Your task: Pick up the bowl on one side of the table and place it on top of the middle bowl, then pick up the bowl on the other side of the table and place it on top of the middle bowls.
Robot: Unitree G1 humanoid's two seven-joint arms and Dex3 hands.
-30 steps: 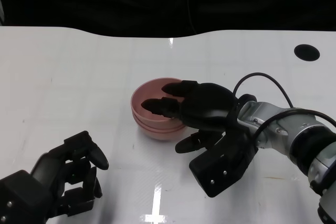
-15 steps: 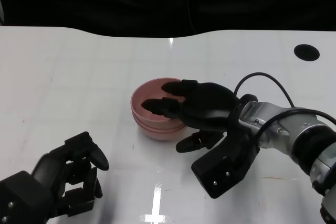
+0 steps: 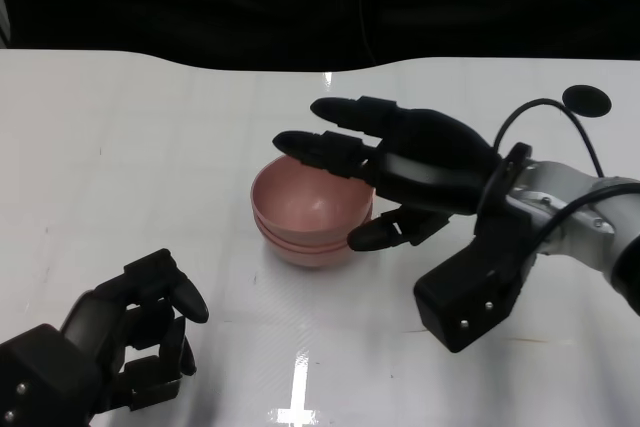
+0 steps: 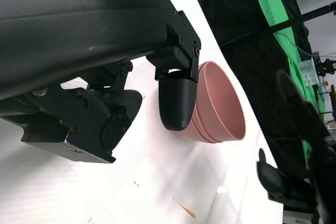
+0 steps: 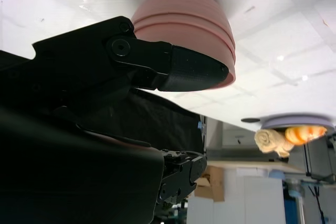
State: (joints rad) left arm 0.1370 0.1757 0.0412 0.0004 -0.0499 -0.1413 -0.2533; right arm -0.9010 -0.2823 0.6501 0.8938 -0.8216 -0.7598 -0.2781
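The stack of pink bowls (image 3: 312,222) sits near the middle of the white worktop (image 3: 150,147) — three nested rims show in the right wrist view. The right hand (image 3: 405,172) hovers just above and beside the stack's right rim, fingers spread and holding nothing. The left hand (image 3: 110,347) rests low at the near left — fingers curled in on nothing, well apart from the bowls.

Bright overhead light floods the glossy white table (image 3: 150,147), leaving streaky glare patches just in front of the stacked pink plastic bowls (image 3: 312,209). Soft shadows pool beside the bowls. Beyond them the background is dark; wrist-view foregrounds are blurred.
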